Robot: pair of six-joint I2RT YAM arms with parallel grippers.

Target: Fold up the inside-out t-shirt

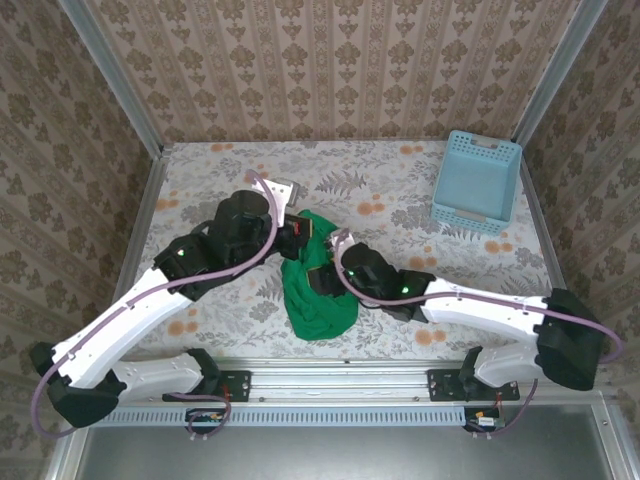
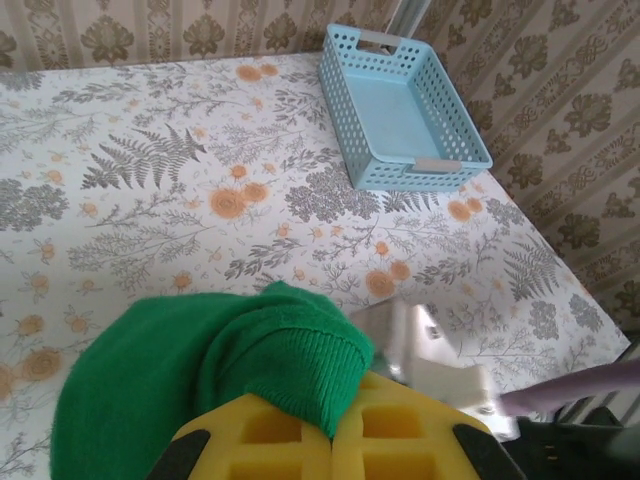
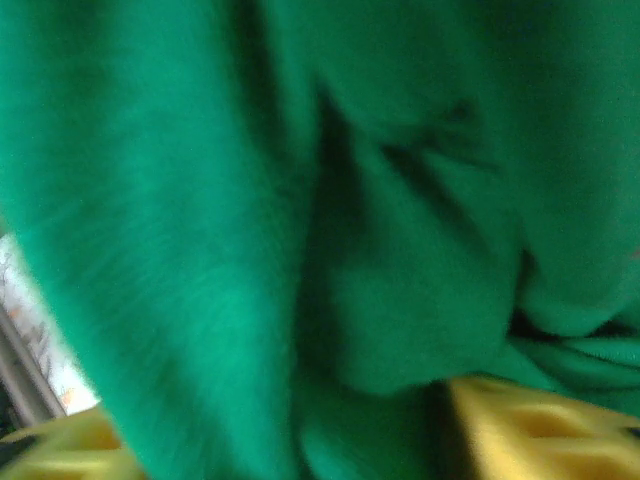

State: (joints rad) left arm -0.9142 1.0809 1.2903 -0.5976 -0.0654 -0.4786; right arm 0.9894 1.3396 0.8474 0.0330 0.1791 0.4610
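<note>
Left hand (image 2: 333, 425) clamps the bunched t-shirt (image 1: 316, 292); the right hand (image 3: 300, 440) (grip unclear, buried in cloth) may snag extra layers and twist it.

one green t-shirt (image 1: 318, 292), one blue basket (image 1: 476, 186).

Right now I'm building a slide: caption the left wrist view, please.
Left gripper shut on a fold of the green t-shirt; floral table and blue basket beyond.
</note>
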